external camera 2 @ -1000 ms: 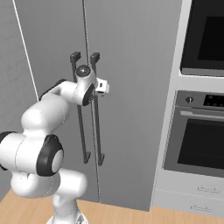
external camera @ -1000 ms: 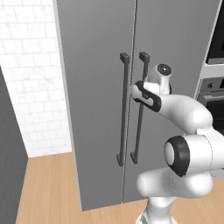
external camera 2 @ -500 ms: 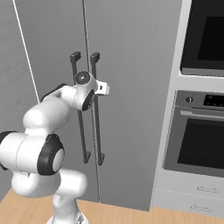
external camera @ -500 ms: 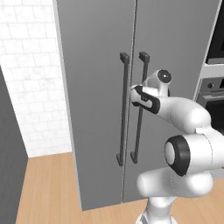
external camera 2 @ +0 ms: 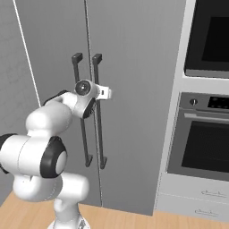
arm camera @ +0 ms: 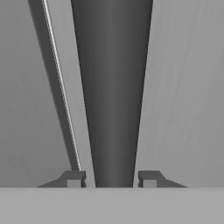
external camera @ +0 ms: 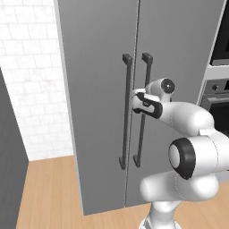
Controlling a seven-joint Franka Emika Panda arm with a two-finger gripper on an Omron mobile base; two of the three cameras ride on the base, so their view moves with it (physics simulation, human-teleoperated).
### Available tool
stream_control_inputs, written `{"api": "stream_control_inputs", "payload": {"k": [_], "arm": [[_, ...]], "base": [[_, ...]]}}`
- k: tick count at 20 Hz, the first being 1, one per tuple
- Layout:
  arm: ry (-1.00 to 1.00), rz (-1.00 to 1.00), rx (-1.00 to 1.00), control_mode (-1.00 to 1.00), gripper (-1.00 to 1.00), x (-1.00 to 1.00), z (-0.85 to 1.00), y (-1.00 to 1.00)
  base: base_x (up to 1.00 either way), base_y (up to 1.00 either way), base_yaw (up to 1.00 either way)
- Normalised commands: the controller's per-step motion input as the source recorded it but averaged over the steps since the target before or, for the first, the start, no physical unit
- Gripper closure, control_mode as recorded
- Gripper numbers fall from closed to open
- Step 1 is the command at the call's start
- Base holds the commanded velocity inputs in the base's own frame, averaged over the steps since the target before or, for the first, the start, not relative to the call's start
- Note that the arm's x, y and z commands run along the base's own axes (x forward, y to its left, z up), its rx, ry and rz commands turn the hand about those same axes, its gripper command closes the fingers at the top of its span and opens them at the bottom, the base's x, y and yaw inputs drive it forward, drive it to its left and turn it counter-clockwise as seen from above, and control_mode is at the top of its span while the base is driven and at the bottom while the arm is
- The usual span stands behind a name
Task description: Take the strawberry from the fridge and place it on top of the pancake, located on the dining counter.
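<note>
Hand view puts the two dark fingertips [arm camera: 73,178] low in the picture, one on each side of a dark vertical bar handle [arm camera: 113,92] that runs up between them; the tips stand just beside the bar, and whether they already press it cannot be told. The gripper [arm camera: 112,180] is therefore part open around the handle, with nothing else in its hold. Beyond the bar lies the grey face of the fridge door, with the seam between the two doors as a pale line on the left side of that picture. From the left base view, the white arm reaches forward to the fridge [external camera: 98,53], its hand meeting the handles about midway up their length, and both doors are closed. To the right of the fridge stands a built-in oven [external camera 2: 203,147]. The strawberry is presumably inside, behind the shut doors. The step in hand is opening the fridge; the next move likely calls for a firm close on the bar, then a pull outward along the door's swing.
</note>
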Motion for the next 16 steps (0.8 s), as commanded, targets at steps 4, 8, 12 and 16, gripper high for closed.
{"api": "stream_control_inputs", "payload": {"k": [4,8,12,16], "arm": [[-0.01,0.00,0.01,-1.00,1.00,0.34,-0.06,0.00],[-0.01,-0.01,0.02,-1.00,1.00,-0.05,0.00,-0.42],[0.00,-0.08,0.12,-1.00,1.00,-0.64,0.00,-0.99],[0.00,-0.15,0.16,-1.00,1.00,-1.00,0.05,-1.00]], "base": [[0.00,0.00,0.00],[0.00,0.00,0.00],[0.00,0.00,0.00],[0.00,0.00,0.00]]}}
